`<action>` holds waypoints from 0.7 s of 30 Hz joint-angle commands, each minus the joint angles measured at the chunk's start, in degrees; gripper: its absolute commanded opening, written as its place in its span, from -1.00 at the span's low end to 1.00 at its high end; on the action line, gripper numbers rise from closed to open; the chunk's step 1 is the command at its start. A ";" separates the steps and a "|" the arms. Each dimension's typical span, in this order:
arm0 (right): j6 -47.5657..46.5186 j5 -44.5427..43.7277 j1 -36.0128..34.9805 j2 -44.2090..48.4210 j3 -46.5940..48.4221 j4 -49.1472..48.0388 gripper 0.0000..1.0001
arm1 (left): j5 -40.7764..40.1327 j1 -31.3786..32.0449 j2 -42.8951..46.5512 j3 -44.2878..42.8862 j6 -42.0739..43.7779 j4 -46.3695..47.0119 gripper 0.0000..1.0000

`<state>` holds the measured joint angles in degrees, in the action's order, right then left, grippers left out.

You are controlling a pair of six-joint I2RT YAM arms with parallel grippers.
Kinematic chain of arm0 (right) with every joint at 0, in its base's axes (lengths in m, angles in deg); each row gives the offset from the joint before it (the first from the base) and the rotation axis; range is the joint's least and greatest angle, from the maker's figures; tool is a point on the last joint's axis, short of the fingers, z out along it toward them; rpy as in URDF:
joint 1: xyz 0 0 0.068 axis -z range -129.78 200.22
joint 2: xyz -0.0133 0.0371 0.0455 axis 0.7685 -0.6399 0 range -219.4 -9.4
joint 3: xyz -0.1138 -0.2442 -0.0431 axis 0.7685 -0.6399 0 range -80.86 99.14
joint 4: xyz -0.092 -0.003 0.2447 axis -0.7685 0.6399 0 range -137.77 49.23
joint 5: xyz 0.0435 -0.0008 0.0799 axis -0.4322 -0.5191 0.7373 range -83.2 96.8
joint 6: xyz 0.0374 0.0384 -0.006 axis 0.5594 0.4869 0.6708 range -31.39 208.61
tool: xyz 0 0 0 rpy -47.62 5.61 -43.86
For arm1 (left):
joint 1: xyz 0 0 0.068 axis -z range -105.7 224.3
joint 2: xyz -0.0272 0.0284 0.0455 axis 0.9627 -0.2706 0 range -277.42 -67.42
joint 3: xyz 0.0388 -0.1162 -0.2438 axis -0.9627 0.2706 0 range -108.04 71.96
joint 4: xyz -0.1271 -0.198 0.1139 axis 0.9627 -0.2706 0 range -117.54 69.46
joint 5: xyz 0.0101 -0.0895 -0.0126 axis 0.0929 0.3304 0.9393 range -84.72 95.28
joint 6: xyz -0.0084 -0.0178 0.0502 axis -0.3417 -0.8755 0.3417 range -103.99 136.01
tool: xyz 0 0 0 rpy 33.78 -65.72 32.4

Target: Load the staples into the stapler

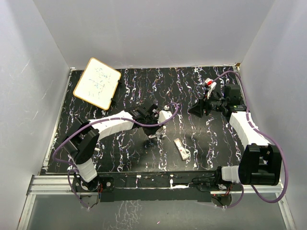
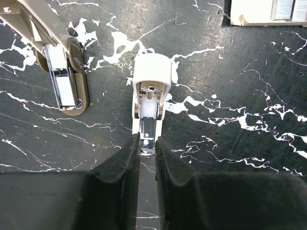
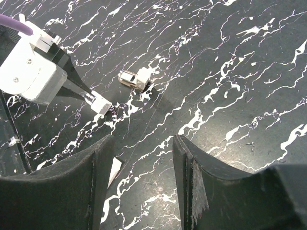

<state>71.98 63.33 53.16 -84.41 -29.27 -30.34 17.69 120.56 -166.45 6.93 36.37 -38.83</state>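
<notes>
Staples box [image 2: 256, 12] cropped; left end effector [image 2: 147, 143] pinches white stapler [image 2: 152, 72].

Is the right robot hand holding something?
No, the right gripper is open, with only the black table showing between its fingers.

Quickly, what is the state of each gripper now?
Left gripper: closed on the white stapler.
Right gripper: open, holding nothing.

I see a black tabletop [image 1: 206, 139] veined with white marbling, a white stapler [image 2: 152, 72], a beige-brown stapler [image 2: 79, 72] silver inside, a whitish staple box [image 2: 254, 12] of grey strips, a purple cable [image 3: 9, 20], and a white, tan-rimmed board [image 1: 97, 82].
</notes>
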 commanded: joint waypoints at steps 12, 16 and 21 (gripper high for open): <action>-0.79 1.61 0.66 0.12 -0.04 -1.43 0.09 | -0.98 0.41 -0.68 -3.16 -0.06 -1.93 -1.00; -0.70 1.80 0.66 0.03 -0.01 -1.43 0.09 | -0.89 0.38 -0.95 -3.26 0.12 -2.08 -1.00; -0.76 1.81 0.71 0.03 -0.06 -1.43 0.10 | -0.89 0.48 -1.13 -3.30 0.45 -2.11 -1.00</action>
<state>72.01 63.94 53.40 -84.52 -29.27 -30.28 16.66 120.56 -167.47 5.84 36.41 -39.07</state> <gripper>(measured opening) 0.546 0.148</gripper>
